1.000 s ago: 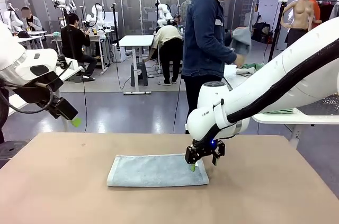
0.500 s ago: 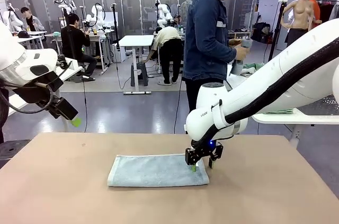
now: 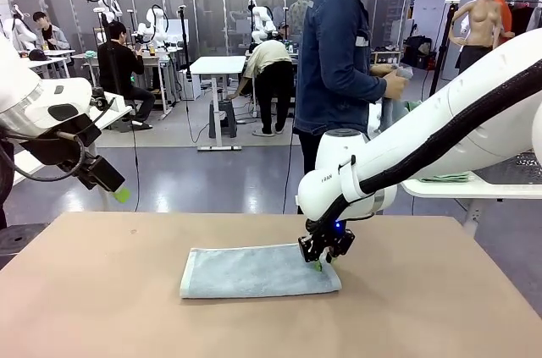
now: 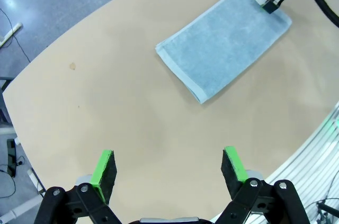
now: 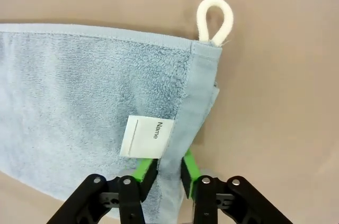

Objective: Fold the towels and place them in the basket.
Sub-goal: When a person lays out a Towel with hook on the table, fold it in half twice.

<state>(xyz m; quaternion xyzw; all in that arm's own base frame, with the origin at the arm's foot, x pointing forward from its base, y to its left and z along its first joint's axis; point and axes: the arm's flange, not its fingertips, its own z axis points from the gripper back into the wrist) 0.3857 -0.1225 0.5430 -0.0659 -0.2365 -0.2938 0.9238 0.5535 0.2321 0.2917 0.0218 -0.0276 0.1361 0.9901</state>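
**Right gripper pinching the towel's end**

On the broad tan tabletop (image 3: 85, 290) I see the pale blue-grey terry-cloth towel (image 3: 254, 272) lying folded lengthwise near the middle. My right gripper (image 5: 165, 173) is clamped on its hem, beside the white name label (image 5: 146, 136) and below the cream hanging loop (image 5: 214, 20). My left gripper (image 4: 168, 152) hangs spread wide, holding nothing, well apart from the towel.
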